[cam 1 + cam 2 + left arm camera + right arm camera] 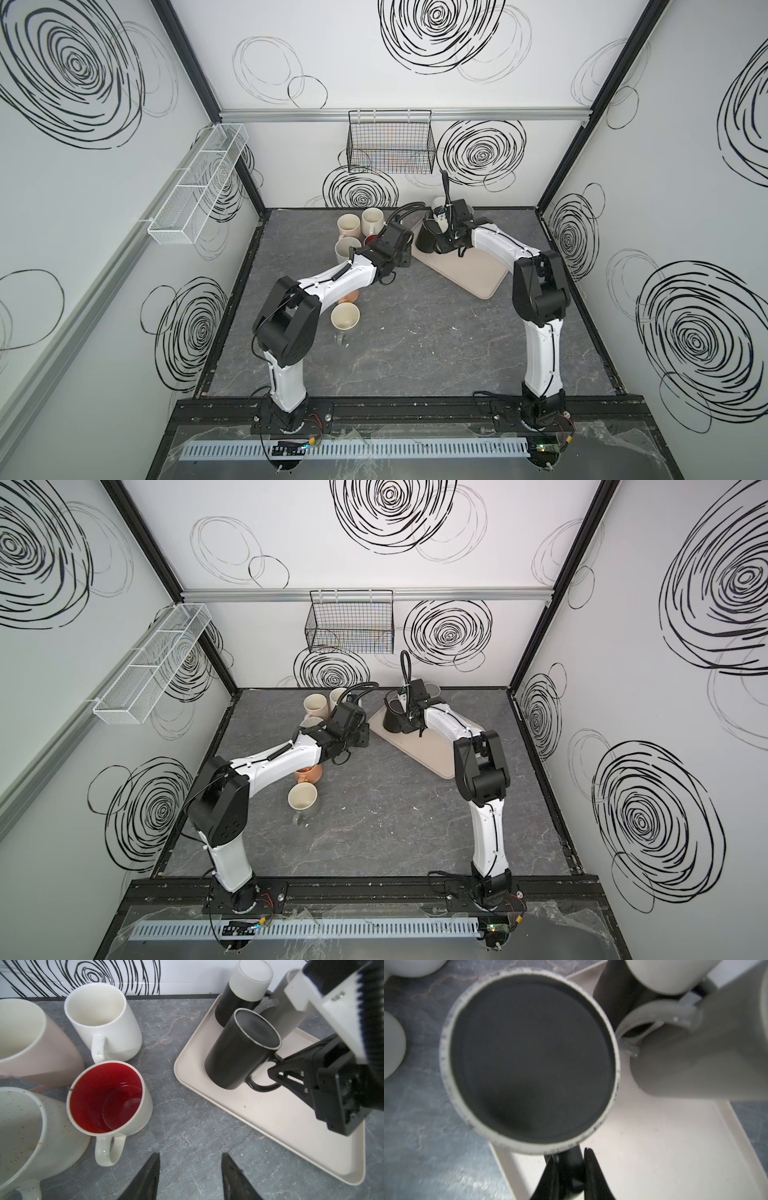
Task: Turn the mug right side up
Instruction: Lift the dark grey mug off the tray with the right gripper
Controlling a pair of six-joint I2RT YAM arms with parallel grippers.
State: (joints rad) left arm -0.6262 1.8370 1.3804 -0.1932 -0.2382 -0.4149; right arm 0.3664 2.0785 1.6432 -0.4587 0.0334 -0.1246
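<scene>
On the beige tray (pixel 270 1126), at the corner that faces the red-lined mug (pixel 108 1099), the black mug (pixel 239 1057) stands bottom up, with its pale foot ring turned upward. The right gripper (pixel 569 1155) is closed tightly on the handle (pixel 264 1086) of this mug, on the side toward the middle of the tray. The left gripper (pixel 190 1156) hangs over the table (pixel 176 1126) just beside the tray, its fingers partly apart and holding nothing.
</scene>
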